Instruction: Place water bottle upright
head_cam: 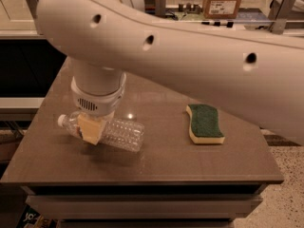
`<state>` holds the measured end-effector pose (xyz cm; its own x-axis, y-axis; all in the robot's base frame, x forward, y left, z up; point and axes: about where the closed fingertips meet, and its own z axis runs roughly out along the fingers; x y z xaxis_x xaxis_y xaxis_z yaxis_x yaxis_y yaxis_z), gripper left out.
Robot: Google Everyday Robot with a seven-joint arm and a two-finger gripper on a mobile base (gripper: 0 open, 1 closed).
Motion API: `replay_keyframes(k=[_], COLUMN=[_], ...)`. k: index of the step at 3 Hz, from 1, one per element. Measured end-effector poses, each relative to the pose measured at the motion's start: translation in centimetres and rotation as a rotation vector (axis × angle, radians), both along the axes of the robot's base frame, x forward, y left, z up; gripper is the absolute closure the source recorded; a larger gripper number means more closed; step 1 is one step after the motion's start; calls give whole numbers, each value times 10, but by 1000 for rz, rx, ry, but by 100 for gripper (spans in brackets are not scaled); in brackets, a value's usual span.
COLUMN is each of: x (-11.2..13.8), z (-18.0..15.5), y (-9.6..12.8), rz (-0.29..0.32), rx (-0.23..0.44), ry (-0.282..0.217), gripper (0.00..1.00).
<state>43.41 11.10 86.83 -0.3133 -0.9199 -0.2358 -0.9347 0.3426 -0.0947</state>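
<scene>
**A:** Where is the gripper (93, 127)?

**B:** Over the left part of the brown table (156, 175), hanging down at a slight tilt from the white arm (190, 56) that crosses the whole view. It is closed on the water bottle (121, 133). One tan finger pad (88, 131) lies across the front of the bottle just behind the neck, and the other finger is hidden behind the bottle.

**A:** So the bottle is not upright?

**B:** No. It lies nearly on its side, the white cap (61, 120) pointing left and sitting a little higher than the base, which points right and towards the front edge. A shadow shows on the table under it. I cannot tell whether the base touches the tabletop.

**A:** Anything inside it?

**B:** The ribbed plastic is clear and the table's colour shows through it. Whether it holds any water, I cannot tell. The cap is on.

**A:** What else is on the table?

**B:** A sponge (205, 123), green scouring side up over a yellow layer, lying flat to the right, well apart from the bottle.

**A:** Any other container?

**B:** A cardboard box (223, 0) with a white label stands on the shelf at the back. Its contents are not visible.
</scene>
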Motion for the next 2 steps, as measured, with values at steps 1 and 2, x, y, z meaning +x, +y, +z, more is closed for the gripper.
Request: replay_keyframes(k=[1, 2], x=[11, 22], z=[22, 38], y=[-6, -15], rz=[11, 20], rx=[66, 161], ry=[-41, -82], gripper=[100, 100])
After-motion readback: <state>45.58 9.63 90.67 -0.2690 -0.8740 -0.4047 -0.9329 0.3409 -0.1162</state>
